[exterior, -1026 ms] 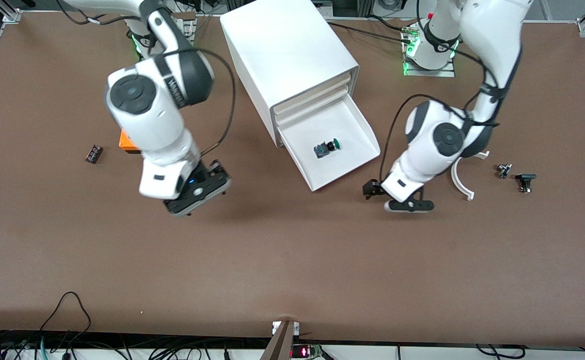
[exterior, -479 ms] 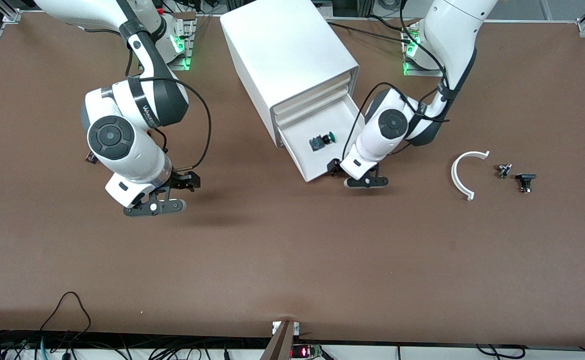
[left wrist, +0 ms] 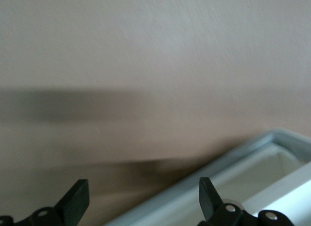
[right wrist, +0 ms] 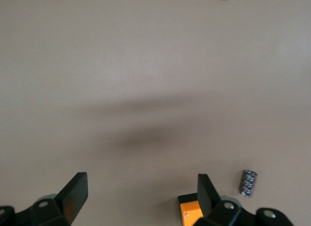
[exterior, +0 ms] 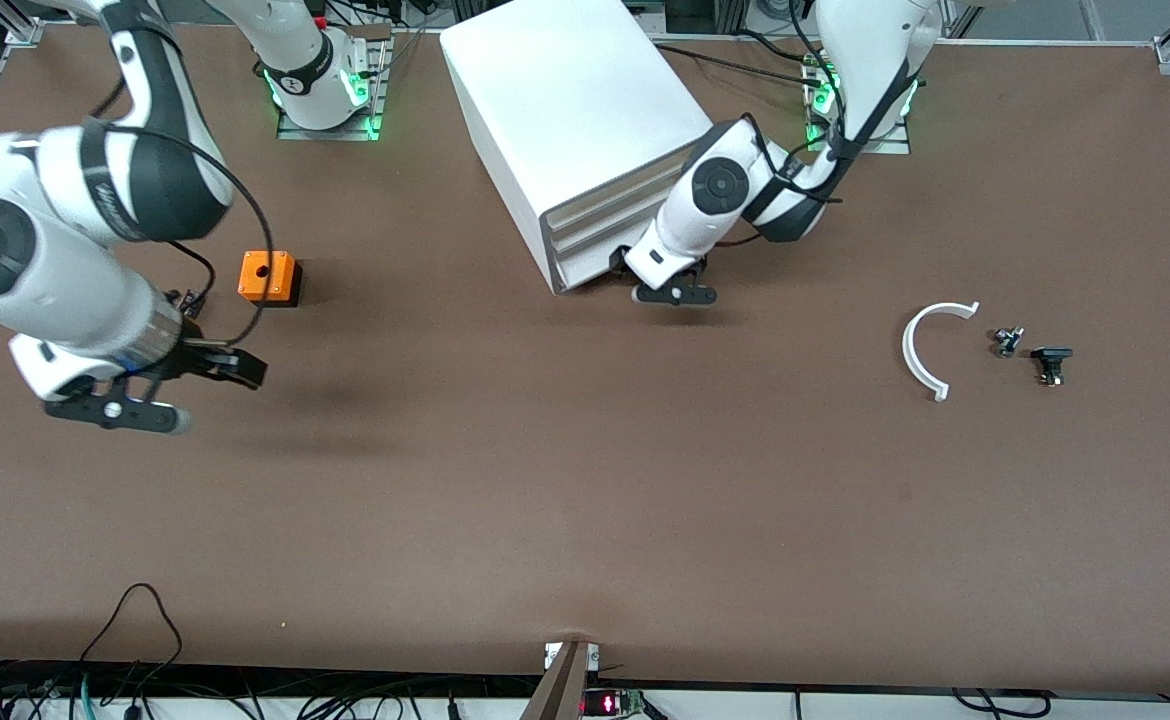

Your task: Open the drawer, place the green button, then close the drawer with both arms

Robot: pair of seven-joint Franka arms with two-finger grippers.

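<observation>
1. Looking at the white cabinet (exterior: 585, 120) as our landmark, we see it standing on the brown bench (exterior: 585, 500) between the two arm bases, all three drawer fronts flush with its face.
2. We mark the bottom drawer (exterior: 590, 270) as pushed in; only its front edge shows, lowest of the three.
3. We cannot see the button in any view, so we cannot say where it lies.
4. We put the left pincer (exterior: 667, 290) right at the cabinet's front, low, against the bottom drawer's edge near its middle. In the left wrist view its fingers (left wrist: 77, 201) stand apart with nothing between them, a white drawer rim (left wrist: 233, 163) close beside one finger.
5. We put the right pincer (exterior: 170, 385) well away from the cabinet, above bare bench toward the right arm's end. In the right wrist view its fingers (right wrist: 75, 189) are spread, holding nothing.
6. We note an orange cube (exterior: 269, 277) with a hole in its top, on the bench toward the right arm's end from the cabinet, near the right pincer; a small dark part (right wrist: 249, 182) lies close by it in the right wrist view.
7. We note a white curved strip (exterior: 925, 345) and two small dark parts (exterior: 1030, 352) on the bench, toward the left arm's end from the cabinet and nearer the front camera than it.
</observation>
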